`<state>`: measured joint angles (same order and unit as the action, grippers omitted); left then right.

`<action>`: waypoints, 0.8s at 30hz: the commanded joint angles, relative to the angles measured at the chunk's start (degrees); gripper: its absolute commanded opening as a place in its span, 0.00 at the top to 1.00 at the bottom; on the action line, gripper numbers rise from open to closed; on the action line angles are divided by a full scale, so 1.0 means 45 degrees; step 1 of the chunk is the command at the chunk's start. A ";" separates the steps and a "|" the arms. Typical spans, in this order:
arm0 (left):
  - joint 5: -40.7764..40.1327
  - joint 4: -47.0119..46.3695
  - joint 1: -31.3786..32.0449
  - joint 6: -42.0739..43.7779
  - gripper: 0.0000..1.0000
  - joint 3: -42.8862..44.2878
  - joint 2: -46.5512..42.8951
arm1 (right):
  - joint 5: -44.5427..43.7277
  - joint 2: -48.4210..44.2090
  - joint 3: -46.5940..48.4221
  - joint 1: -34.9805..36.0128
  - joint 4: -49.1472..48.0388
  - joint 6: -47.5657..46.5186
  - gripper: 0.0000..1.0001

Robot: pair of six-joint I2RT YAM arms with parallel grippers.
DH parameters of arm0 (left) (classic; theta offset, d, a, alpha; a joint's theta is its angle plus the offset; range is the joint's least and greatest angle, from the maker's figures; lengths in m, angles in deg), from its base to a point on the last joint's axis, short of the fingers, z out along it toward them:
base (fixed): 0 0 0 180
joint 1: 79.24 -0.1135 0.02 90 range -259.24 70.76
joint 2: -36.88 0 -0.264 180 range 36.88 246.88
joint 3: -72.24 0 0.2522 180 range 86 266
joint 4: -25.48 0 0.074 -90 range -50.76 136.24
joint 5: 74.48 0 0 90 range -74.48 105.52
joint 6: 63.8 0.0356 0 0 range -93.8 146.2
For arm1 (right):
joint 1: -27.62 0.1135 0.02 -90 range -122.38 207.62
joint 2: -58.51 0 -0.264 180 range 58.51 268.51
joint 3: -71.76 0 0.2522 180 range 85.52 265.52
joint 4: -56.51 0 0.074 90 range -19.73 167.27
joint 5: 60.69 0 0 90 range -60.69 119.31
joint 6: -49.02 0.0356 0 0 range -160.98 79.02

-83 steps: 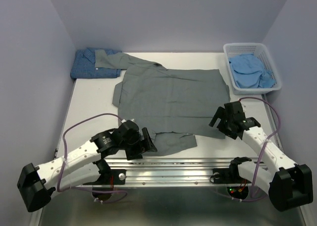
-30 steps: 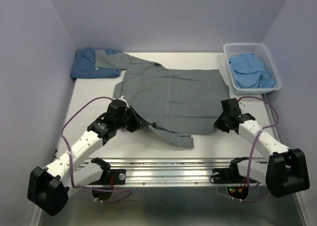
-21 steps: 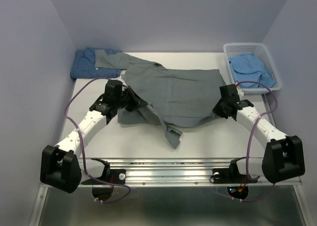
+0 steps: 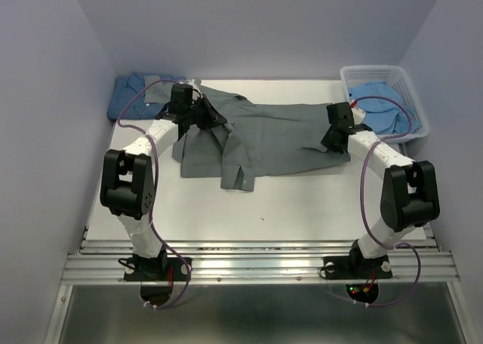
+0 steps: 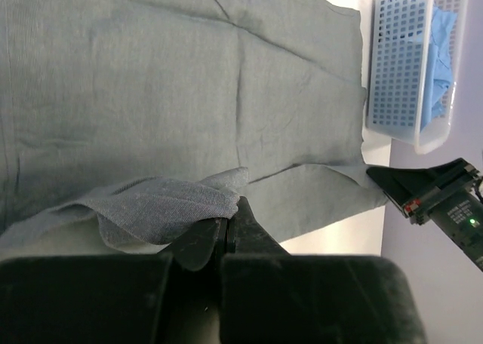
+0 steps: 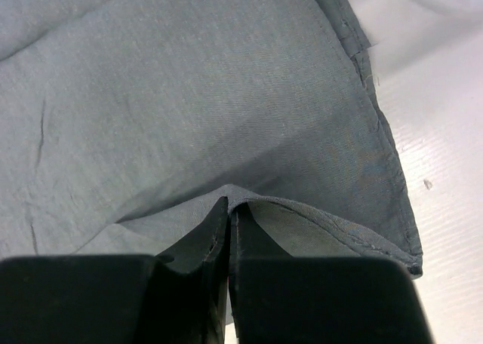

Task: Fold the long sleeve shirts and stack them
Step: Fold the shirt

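Since the left gripper (image 4: pixel 205 118) and right gripper (image 4: pixel 330 140) each clamp an edge of the grey shirt (image 4: pixel 279 136) in closed jaws, it lies doubled toward the far side, likely a halving fold.

Grey shirt (image 4: pixel 279 133) mid-table, blue shirt (image 4: pixel 127 96) far left, basket (image 4: pixel 381 69) far right
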<state>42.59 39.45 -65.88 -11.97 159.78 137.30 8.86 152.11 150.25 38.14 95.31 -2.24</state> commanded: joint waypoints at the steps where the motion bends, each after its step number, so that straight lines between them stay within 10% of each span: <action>1: -0.0232 -0.0068 -0.0118 0.0611 1.00 0.1337 0.0534 | -0.0321 0.0370 0.0810 -0.0112 -0.0992 -0.0561 0.99; 7: -0.1385 0.1651 -0.0157 0.0904 0.91 0.3017 0.1784 | -0.0435 0.1190 0.1142 -0.0112 -0.1539 -0.1127 0.93; 8: -0.1561 0.1788 -0.0177 0.0924 0.63 0.3251 0.1960 | -0.0553 0.1404 0.1336 -0.0112 -0.1579 -0.1225 0.83; 9: -0.1794 0.1906 -0.0196 0.0905 0.63 0.3331 0.2019 | -0.0689 0.1484 0.1416 -0.0112 -0.1599 -0.1284 0.73; 10: -0.2125 0.1984 -0.0197 0.0885 0.08 0.3389 0.2059 | -0.0691 0.1581 0.1513 -0.0112 -0.1657 -0.1575 0.60; 11: -0.2283 0.2062 -0.0216 0.0963 0.01 0.3487 0.2117 | -0.0594 0.1679 0.1649 -0.0112 -0.1677 -0.1791 0.49; 14: -0.2654 0.2473 -0.0275 0.1197 0.01 0.4130 0.2080 | 0.0397 0.1583 0.2002 -0.0112 -0.1754 -0.2592 0.00; 24: -0.2852 0.1694 -0.0255 0.0789 0.01 0.0153 -0.0986 | 0.3605 -0.0468 -0.0299 -0.0112 -0.2496 -0.3258 0.00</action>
<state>30.44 49.28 -66.99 -7.75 168.08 141.30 18.58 153.64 153.81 38.08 87.81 -15.36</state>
